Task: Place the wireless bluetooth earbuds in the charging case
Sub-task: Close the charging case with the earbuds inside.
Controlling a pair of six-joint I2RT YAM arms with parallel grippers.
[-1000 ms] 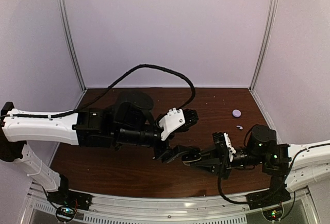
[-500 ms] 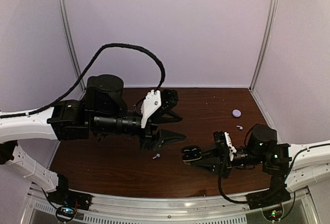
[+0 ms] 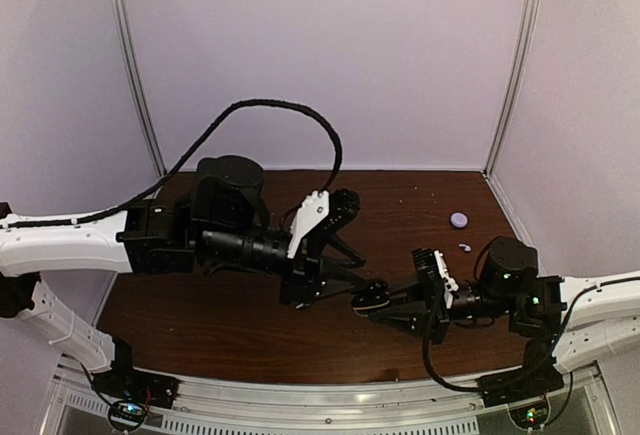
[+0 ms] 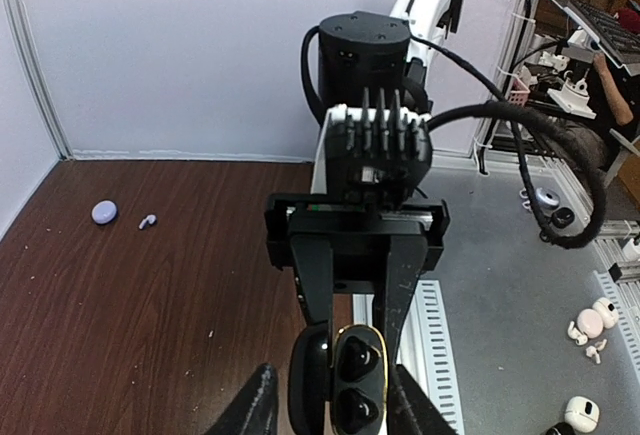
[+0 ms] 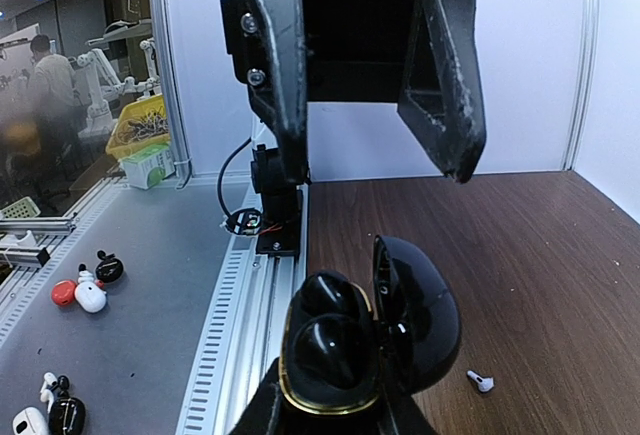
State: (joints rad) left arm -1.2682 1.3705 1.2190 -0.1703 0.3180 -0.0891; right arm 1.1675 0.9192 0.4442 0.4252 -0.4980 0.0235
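Note:
My right gripper (image 3: pixel 375 300) is shut on the open black charging case (image 5: pixel 335 355). It holds the case above the table, lid (image 5: pixel 425 320) hinged back. Two black earbuds (image 4: pixel 358 357) sit in its gold-rimmed wells. My left gripper (image 3: pixel 338 273) is open and empty, close to the case, with a finger (image 5: pixel 275 65) on each side above it. One white earbud (image 3: pixel 465 248) lies at the far right, and shows in the left wrist view (image 4: pixel 147 221). Another white earbud (image 5: pixel 480 382) lies on the table past the case.
A small lilac round case (image 3: pixel 459 220) lies near the right wall, next to the far white earbud; it also shows in the left wrist view (image 4: pixel 103 212). White walls enclose the brown wooden table (image 3: pixel 400 205) on three sides. A slotted metal rail (image 3: pixel 330 400) runs along the near edge.
My left gripper was at the case, drew back and up with its jaws open half a second ago, and is now back down close to the case. My right gripper has barely moved.

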